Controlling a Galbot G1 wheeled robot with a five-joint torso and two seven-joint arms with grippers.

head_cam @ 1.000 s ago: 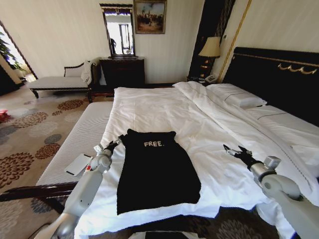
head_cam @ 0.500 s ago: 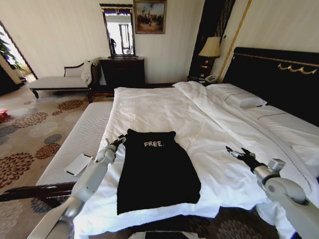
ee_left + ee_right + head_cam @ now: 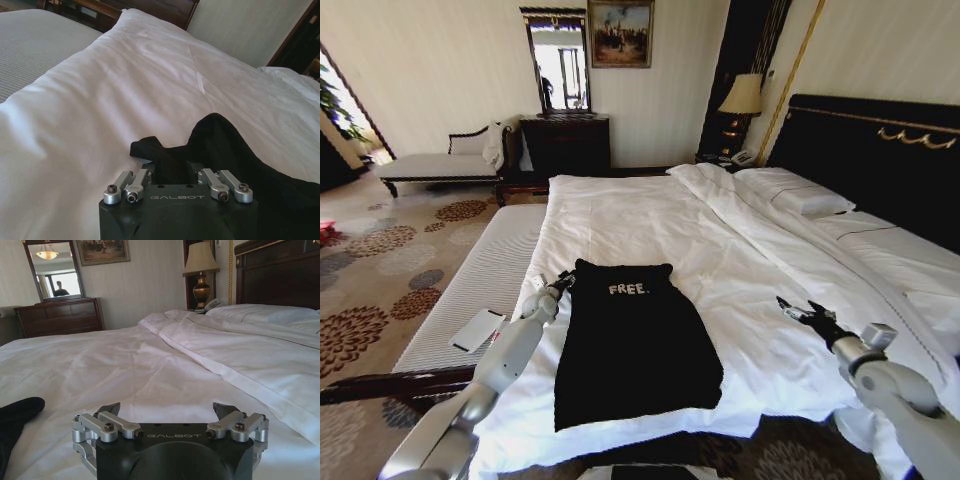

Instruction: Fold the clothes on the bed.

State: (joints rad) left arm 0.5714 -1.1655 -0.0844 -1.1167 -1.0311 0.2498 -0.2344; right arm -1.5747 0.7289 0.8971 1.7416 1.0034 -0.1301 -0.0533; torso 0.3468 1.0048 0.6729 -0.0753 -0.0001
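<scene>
Left claw [image 3: 563, 281] at the T-shirt [image 3: 635, 345] shoulder (grip unclear); right claw [image 3: 797, 311] spread wide above duvet [image 3: 650, 225].

One black T-shirt [image 3: 632, 345] lies at the six o'clock end of one bed [image 3: 620, 215]. Two pillows [image 3: 800, 192] sit toward two o'clock. Two grippers: left gripper [image 3: 560, 283] at nine o'clock, right gripper [image 3: 798, 312] at four.

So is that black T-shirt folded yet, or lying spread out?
Partly folded. The T-shirt lies flat on the bed as a narrow strip, sleeves tucked in, full length not yet doubled. The left gripper sits at its shoulder.
</scene>
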